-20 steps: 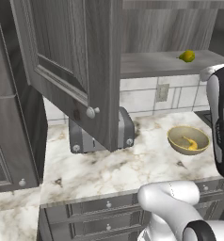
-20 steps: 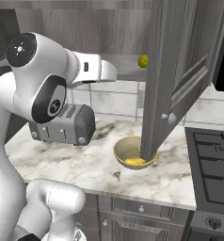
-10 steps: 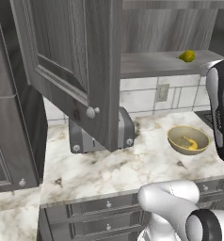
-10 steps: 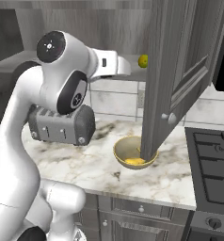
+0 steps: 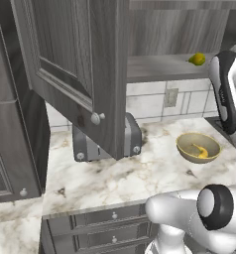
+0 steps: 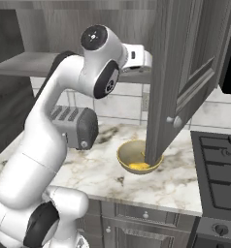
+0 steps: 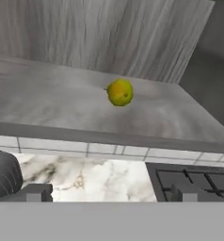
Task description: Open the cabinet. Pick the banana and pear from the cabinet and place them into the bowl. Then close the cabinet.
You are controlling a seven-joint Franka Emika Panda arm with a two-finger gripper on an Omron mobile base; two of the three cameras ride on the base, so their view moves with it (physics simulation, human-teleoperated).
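While the gripper (image 7: pixel 107 192) faces the shelf, jaws apart:
Pear (image 7: pixel 120 92) sits at twelve o'clock; advance level, straddle it, then close.

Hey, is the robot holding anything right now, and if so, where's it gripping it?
Nothing is held. The gripper is open, short of the cabinet shelf, where the pear sits untouched.

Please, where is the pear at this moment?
The pear lies on the grey inner shelf of the open cabinet, toward its right end, above the counter. In the left base view it sits high right, above the bowl.
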